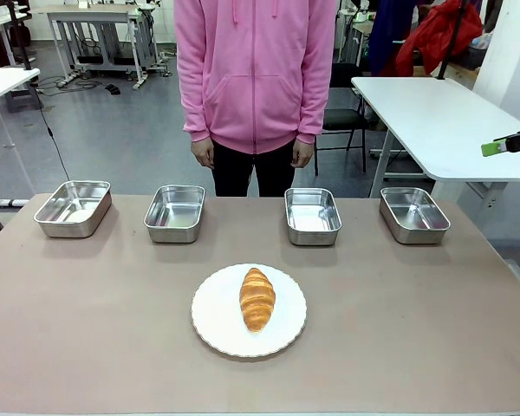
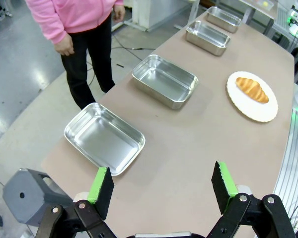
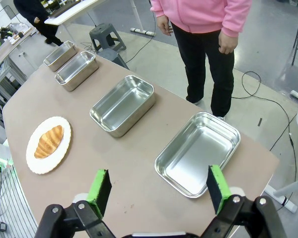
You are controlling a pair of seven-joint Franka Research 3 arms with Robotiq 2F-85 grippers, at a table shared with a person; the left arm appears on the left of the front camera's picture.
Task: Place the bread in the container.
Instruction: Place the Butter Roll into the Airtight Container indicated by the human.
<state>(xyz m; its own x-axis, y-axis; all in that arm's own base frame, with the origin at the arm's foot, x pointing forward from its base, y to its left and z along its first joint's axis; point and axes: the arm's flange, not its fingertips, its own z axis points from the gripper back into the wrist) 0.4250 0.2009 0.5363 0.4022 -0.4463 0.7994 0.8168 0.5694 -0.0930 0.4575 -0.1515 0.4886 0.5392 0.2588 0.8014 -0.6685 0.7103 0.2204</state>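
Of the right claw [image 1: 503, 146], the front view gives one black finger with a green pad, high at the right edge and well apart from the table [image 1: 416, 347]; its opening I cannot tell from here. The bread [image 1: 257, 298] lies lengthwise on a white plate [image 1: 212, 325] in the near middle of the table. Four steel containers stand in a row along the far side: far-left container [image 1: 73, 208], second container [image 1: 175, 212], third container [image 1: 313, 216] and far-right container [image 1: 413, 214]. All four hold nothing. A person in a pink hoodie [image 1: 256, 78] stands behind the table, hands hanging down.

In the left wrist view the left claw [image 2: 161, 173] is spread wide and holds nothing. It hangs over the bare table near the far-left container [image 2: 104, 138]. The bread [image 2: 252, 89] rests on the plate [image 2: 260, 113], well apart from the claw.

In the right wrist view the right claw [image 3: 157, 173] is also spread wide, with nothing between the pads. The far-right container [image 3: 198, 151] lies just beyond its fingers. The bread [image 3: 48, 141] sits on the plate [image 3: 37, 164], further to the left.
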